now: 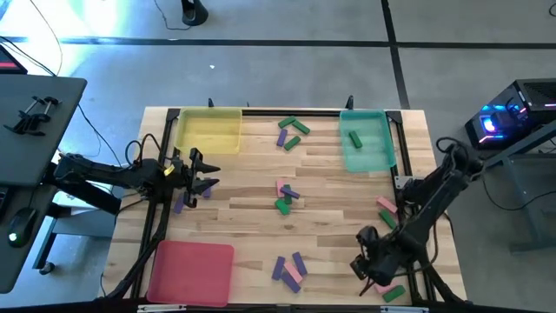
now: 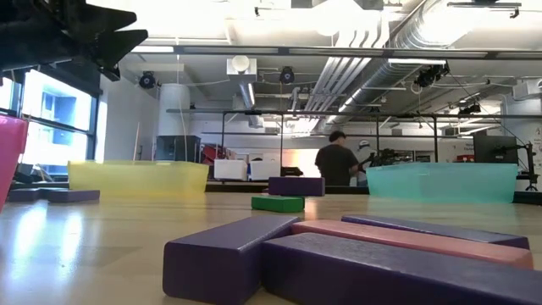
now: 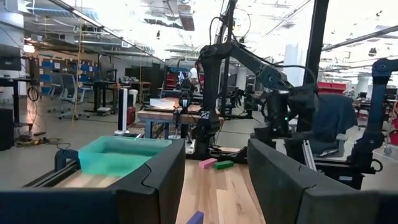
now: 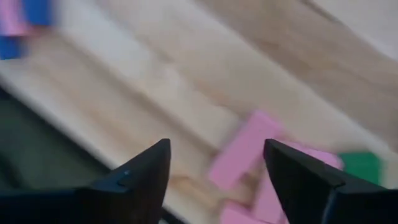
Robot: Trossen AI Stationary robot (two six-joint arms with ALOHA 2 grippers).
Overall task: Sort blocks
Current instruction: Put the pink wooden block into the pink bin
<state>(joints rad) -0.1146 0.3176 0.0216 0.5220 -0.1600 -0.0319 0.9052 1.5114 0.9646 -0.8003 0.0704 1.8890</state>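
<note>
1. high view — small bar-shaped blocks in green, pink and purple lie scattered on the wooden table (image 1: pixel 330 209): a cluster at the centre (image 1: pixel 286 196), a few near the far edge between the yellow tray (image 1: pixel 208 130) and the teal tray (image 1: pixel 367 139), one green block inside the teal tray (image 1: pixel 354 139), more near the front edge (image 1: pixel 290 268). the red tray (image 1: pixel 191 271) sits at the front left. the left gripper (image 1: pixel 207 176) hangs at the left side with its fingers spread and nothing between them; the right gripper (image 1: pixel 368 271) is at the front right over pink blocks.
2. low view — purple and pink bars (image 2: pixel 339 254) lie touching, close to the lens; a green one (image 2: pixel 277 203) lies farther off.
3. left wrist view — the fingers (image 3: pixel 155 186) stand apart, holding nothing.
4. right wrist view — the fingers (image 4: pixel 140 177) are spread above pink blocks (image 4: pixel 242 155), a green one (image 4: pixel 360 167) beside them.
</note>
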